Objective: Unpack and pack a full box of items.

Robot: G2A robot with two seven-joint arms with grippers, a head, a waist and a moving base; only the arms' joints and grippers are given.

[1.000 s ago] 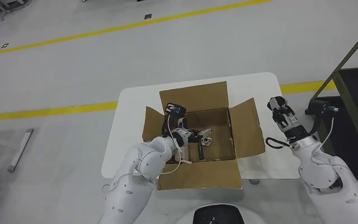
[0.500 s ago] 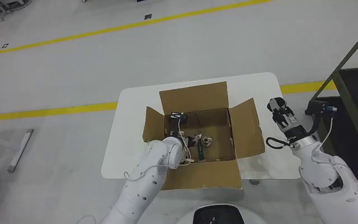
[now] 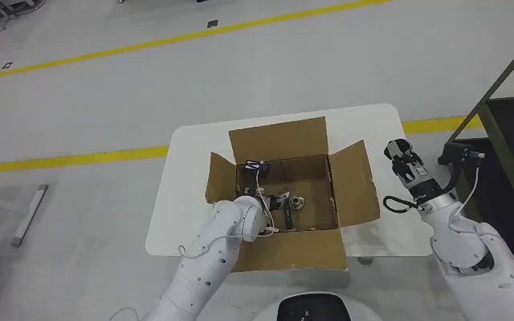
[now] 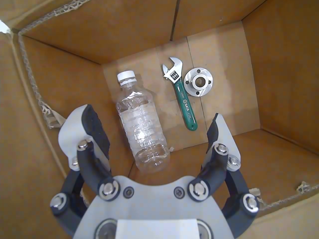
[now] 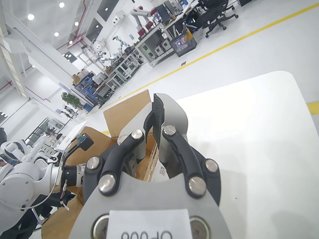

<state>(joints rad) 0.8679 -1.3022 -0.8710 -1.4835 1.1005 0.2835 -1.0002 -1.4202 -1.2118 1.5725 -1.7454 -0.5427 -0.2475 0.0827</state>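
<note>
Left gripper (image 4: 151, 115): jaws spread wide, nothing held, hanging inside the open cardboard box (image 4: 274, 50) above the lower half of the clear plastic bottle (image 4: 140, 125). The bottle lies on its side on the box floor, white cap pointing away from the gripper. A green-handled wrench (image 4: 180, 95) lies just beside it, and a metal flange (image 4: 198, 82) lies just beside the wrench head. Right gripper (image 5: 157, 115): pads pressed together, empty, held over the white table (image 5: 249, 115) outside the box's right flap.

Hazards, judged from this pose:

- Roll-out. The bottle is round and looks empty and light. If one pad meets it first, it will probably roll aside.
- Crushing. The thin wall is likely to buckle under a hard squeeze, and the bottle may then squirt free.
- Fouling. One finger hangs near the box wall and the other over the wrench handle's end (the tighter side). A straight descent could snag the cardboard or land on the wrench.
- Lift-out. The bottle is long, so a tilted hold could catch it on a flap.
</note>
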